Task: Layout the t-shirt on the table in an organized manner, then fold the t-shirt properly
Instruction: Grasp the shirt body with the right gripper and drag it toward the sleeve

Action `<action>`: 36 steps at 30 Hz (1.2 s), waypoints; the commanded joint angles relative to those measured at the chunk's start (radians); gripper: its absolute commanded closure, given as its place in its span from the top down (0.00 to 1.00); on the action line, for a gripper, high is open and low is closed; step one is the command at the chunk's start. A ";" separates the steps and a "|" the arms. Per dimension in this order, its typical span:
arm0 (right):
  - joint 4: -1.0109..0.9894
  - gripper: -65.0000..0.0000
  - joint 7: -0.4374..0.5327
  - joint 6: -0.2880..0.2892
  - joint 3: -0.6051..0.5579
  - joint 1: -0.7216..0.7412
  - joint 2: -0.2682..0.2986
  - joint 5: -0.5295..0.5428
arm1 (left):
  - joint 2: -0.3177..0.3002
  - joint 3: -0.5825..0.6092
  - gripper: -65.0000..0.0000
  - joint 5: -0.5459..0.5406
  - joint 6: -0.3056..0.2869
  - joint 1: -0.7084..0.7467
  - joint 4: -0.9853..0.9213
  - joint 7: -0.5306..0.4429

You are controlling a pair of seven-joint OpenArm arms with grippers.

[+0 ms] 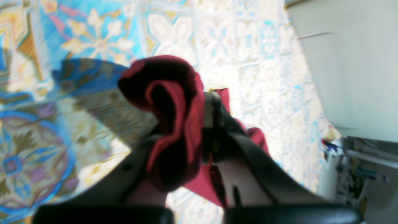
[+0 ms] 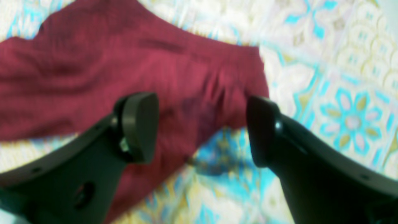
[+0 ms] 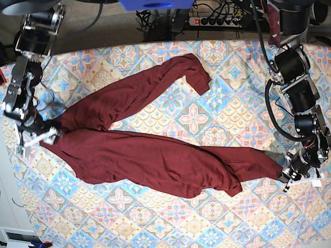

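The dark maroon t-shirt (image 3: 156, 157) lies stretched across the patterned table (image 3: 175, 222), one long sleeve reaching toward the far edge. At the shirt's right end in the base view, my left gripper (image 3: 289, 173) is shut on it. The left wrist view shows a bunch of the t-shirt (image 1: 174, 118) pinched in the left gripper (image 1: 189, 133), just above the cloth. At the shirt's left end my right gripper (image 3: 38, 139) is open. Its right wrist view shows the right gripper (image 2: 200, 127) spread wide over a flat corner of the t-shirt (image 2: 124, 62), holding nothing.
A power strip (image 3: 221, 20) and cables lie beyond the table's far edge. A pale flat surface (image 1: 357, 62) stands beside the table near the left gripper. The table's left edge runs close to the right arm (image 3: 21, 81).
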 commanded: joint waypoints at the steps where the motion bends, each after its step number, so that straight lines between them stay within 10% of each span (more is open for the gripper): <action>1: 0.045 0.66 0.016 0.003 -0.033 0.006 0.017 0.003 | -0.015 -0.004 0.00 -0.015 -0.014 -0.036 0.017 -0.012; 5: 0.086 0.66 0.019 0.003 -0.213 0.023 0.007 0.030 | -0.013 -0.004 0.00 -0.015 -0.014 -0.008 0.019 -0.012; 15: -0.041 0.66 0.019 0.092 -0.451 0.172 -0.223 0.016 | -0.012 -0.004 0.00 -0.016 -0.015 0.047 0.020 -0.014; 29: -0.326 0.66 0.168 0.092 -0.888 0.408 -0.402 -0.402 | 0.000 -0.004 0.00 -0.016 -0.015 0.105 0.020 -0.012; 36: -0.429 0.66 0.219 0.089 -1.009 0.485 -0.461 -0.444 | 0.000 -0.004 0.00 -0.016 -0.015 0.105 0.020 -0.009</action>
